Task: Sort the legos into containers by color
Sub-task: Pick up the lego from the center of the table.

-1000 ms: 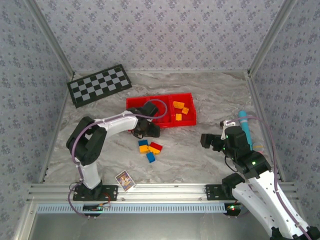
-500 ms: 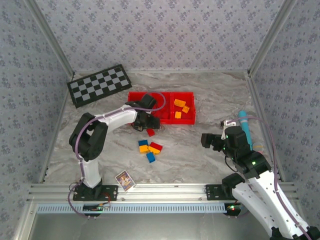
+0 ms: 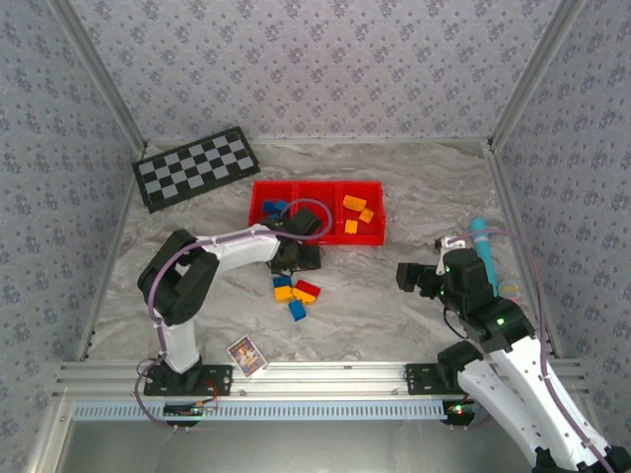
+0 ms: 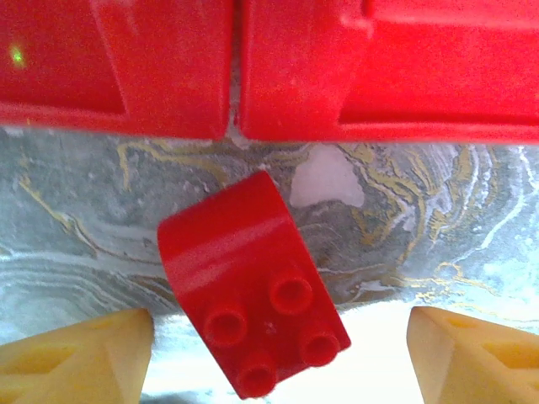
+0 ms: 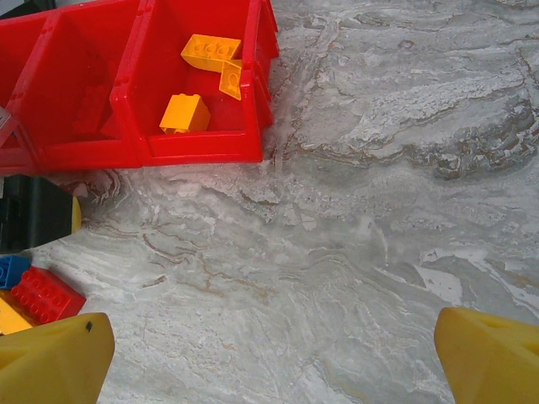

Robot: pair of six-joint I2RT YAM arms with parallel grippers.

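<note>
My left gripper hangs low over the table just in front of the red tray. In the left wrist view it is open, and a red lego with four studs lies on the marble between its fingers, touching neither. Blue legos sit in the tray's left compartment and orange ones in the right one. More loose legos in blue, red and orange-yellow lie nearer me. My right gripper is open over bare table.
A checkerboard lies at the back left. A small picture card sits near the left arm's base. Walls close the table on three sides. The loose legos show at the left edge of the right wrist view.
My left gripper is still above the table in front of the tray, over the red lego. The right arm has not moved.
</note>
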